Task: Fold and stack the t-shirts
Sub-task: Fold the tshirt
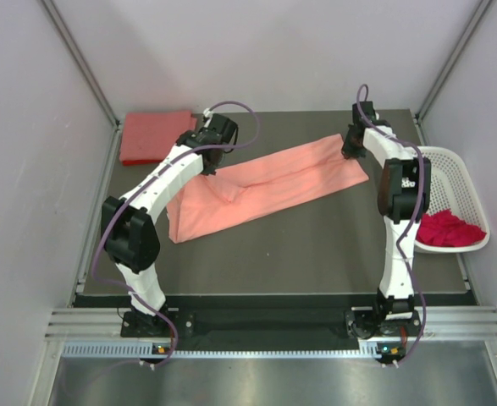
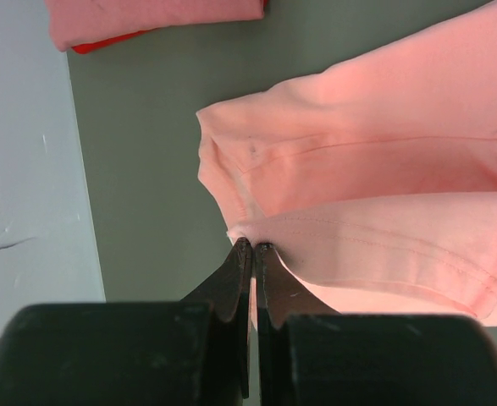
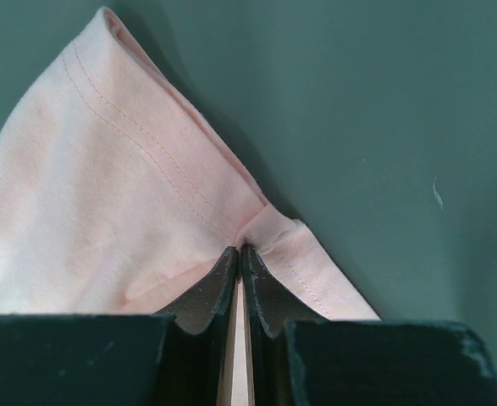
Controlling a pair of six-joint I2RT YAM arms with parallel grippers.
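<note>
Pale walls (image 1: pixel 273 51) closed in your dark grey table (image 1: pixel 316 249), with both arms reaching toward its far side. You had the light salmon-pink t-shirt (image 1: pixel 265 186) drawn out in a long diagonal band across the middle of the table, its far-right end high and its near-left end low, with soft creases running along it.

Your left gripper (image 2: pixel 250 247) sat at the shirt's far-left edge. Its fingers were pressed together with a fold of stitched hem pinched between the tips, right where the cloth bunched. Your right gripper (image 3: pixel 240 251) was at the far-right end, its fingers likewise closed tight on the middle of the hemmed edge, and the fabric fanned away from that pinch toward the left of the wrist view.

You had the coral-red t-shirt (image 1: pixel 153 137) lying folded flat in the far-left corner, well apart from the stretched shirt. In the left wrist view it looked paler on top with a red edge beneath, so I cannot tell whether that pile was one garment or two.

Off the table's right edge stood the white basket (image 1: pixel 461 162), and the deep magenta-red t-shirt (image 1: pixel 447 230) lay crumpled in its near end.
</note>
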